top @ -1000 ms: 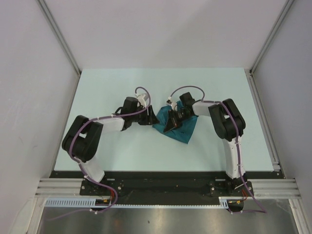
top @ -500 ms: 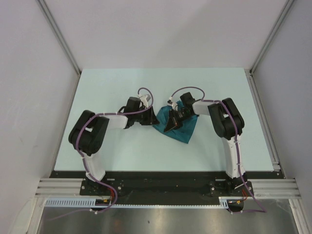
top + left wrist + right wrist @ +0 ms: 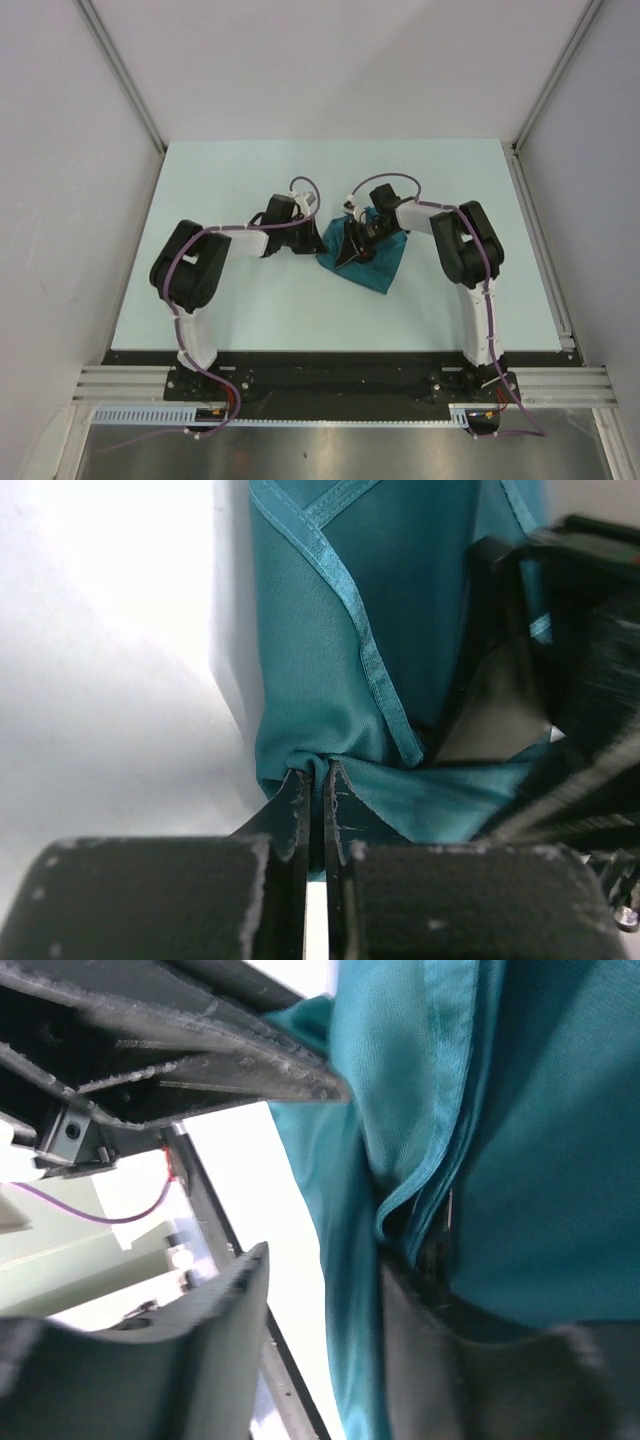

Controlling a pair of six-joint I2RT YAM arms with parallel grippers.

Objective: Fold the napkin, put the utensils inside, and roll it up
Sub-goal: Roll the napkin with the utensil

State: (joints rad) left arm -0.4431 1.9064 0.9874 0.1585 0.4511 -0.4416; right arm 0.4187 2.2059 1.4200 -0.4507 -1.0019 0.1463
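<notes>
The napkin (image 3: pixel 378 268) lies bunched near the middle of the worktop (image 3: pixel 250 300), a little toward its right edge. It is a broad, creased, partly folded cloth. Its long axis runs on a slant from the far left to the near right, and the near-right end comes to a blunt point toward the front edge. In the left wrist view its hemmed borders cross each other in bands over the folded cloth.

The left arm (image 3: pixel 190 275) has its elbow raised near the left edge, and its forearm reaches right, level and low, to the napkin's far-left end. The left gripper (image 3: pixel 312 775) is closed tight, pinching a small tuck of the napkin's edge between its fingertips.

The right arm (image 3: pixel 465 245) stands up from the front edge and bends at the elbow. Its forearm reaches left across the top of the napkin. The right gripper (image 3: pixel 330 1260) has its jaws apart, with bare worktop showing in the gap. A loose fold of cloth hangs between the fingers, and they are not clamped on it.

The two grippers sit close together at the same end of the napkin, and each one crowds the other's wrist view. Purple cables (image 3: pixel 300 185) loop above both wrists.
</notes>
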